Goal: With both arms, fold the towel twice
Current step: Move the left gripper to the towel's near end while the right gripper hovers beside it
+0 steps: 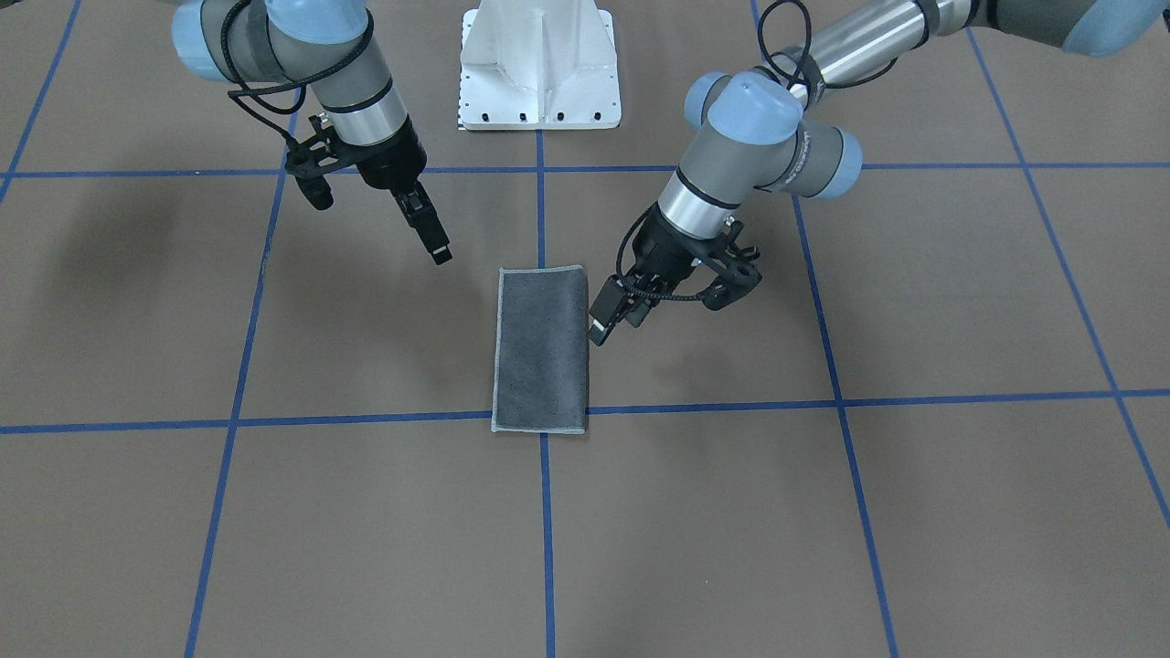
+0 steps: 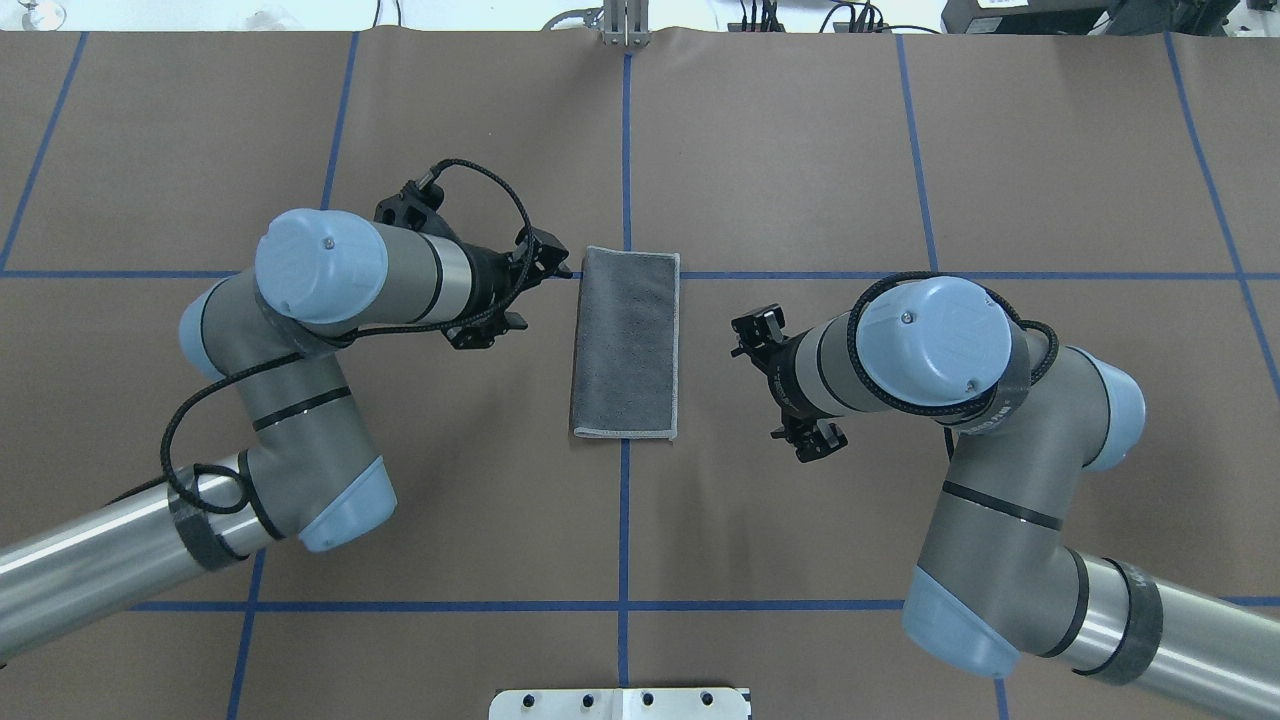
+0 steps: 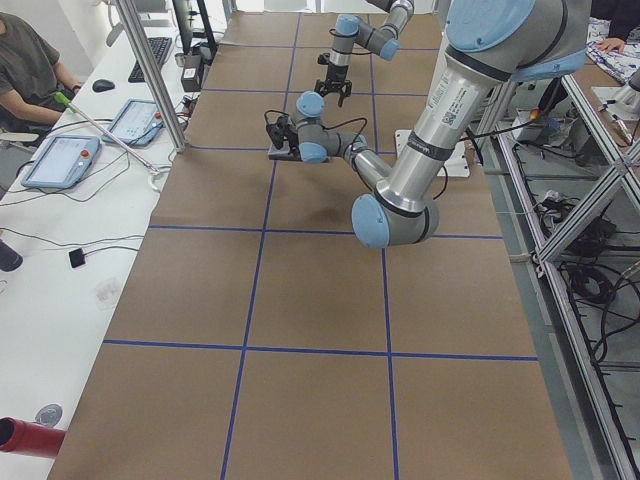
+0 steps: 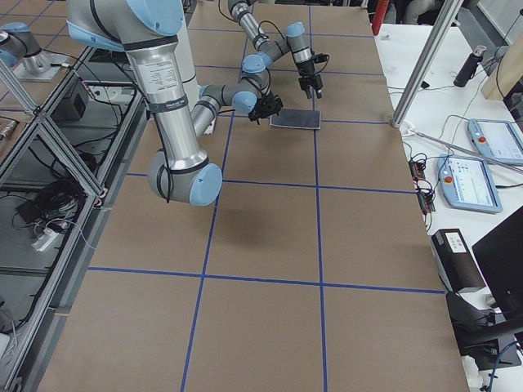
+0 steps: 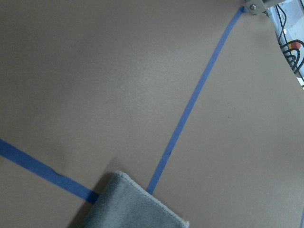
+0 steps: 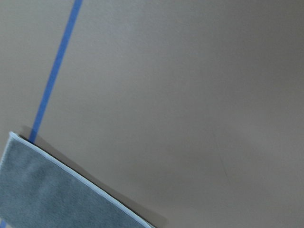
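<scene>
The folded towel (image 1: 539,347) lies flat, grey side up, in the middle of the table (image 1: 366,512). The left gripper (image 1: 603,327) hangs just beside its left edge, and the right gripper (image 1: 439,249) hangs apart on its right. Both grippers' fingers are apart.

Bare table (image 1: 366,512) flanks the towel (image 1: 539,352) — left pincer (image 1: 603,327) just beside, right pincer (image 1: 440,252) near.

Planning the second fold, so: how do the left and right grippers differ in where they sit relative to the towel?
The left gripper hangs close beside the towel; the right gripper stands clearly apart from it. The left gripper faces the long edge without light stitching; the right gripper faces the stitched long edge. Both tilt inward and neither holds the towel.
</scene>
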{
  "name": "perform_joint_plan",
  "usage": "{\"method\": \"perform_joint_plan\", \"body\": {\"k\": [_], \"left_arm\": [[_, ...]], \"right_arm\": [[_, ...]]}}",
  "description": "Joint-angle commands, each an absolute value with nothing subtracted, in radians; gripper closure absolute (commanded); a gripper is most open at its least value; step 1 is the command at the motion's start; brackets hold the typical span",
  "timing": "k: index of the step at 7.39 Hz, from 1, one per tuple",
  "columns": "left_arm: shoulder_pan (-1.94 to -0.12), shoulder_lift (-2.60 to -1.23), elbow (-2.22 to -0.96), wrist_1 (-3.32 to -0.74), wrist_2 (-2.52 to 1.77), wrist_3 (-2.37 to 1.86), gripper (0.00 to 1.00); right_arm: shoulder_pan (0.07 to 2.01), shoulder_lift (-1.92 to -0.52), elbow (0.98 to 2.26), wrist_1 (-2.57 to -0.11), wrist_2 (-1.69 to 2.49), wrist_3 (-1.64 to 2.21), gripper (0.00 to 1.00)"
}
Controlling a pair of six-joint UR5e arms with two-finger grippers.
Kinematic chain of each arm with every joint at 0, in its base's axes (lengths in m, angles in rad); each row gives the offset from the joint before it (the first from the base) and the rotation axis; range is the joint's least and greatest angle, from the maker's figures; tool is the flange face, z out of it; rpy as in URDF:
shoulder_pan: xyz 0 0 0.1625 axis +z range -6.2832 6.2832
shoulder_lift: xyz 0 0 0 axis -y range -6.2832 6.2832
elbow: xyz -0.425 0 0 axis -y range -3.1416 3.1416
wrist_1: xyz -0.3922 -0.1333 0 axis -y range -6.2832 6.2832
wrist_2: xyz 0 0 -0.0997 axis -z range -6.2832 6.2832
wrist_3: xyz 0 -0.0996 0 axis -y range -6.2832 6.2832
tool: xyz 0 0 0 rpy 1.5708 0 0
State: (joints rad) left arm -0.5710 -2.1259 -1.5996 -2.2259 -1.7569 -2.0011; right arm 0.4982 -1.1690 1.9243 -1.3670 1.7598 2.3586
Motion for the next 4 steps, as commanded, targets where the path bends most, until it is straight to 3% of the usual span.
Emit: {"method": "perform_joint_plan", "body": {"k": [1, 4], "left_arm": [[-0.45, -2.098, -1.654, -2.175, -1.632, -2.08, 0.2], [-0.376, -2.135, -1.654, -2.016, -1.597, -2.082, 0.46]], "right_arm": [[0.52, -1.169, 1.893, -1.359, 1.755, 2.303, 0.0], [0.532, -1.163, 1.891, -1.358, 1.753, 2.299, 0.0]]}}
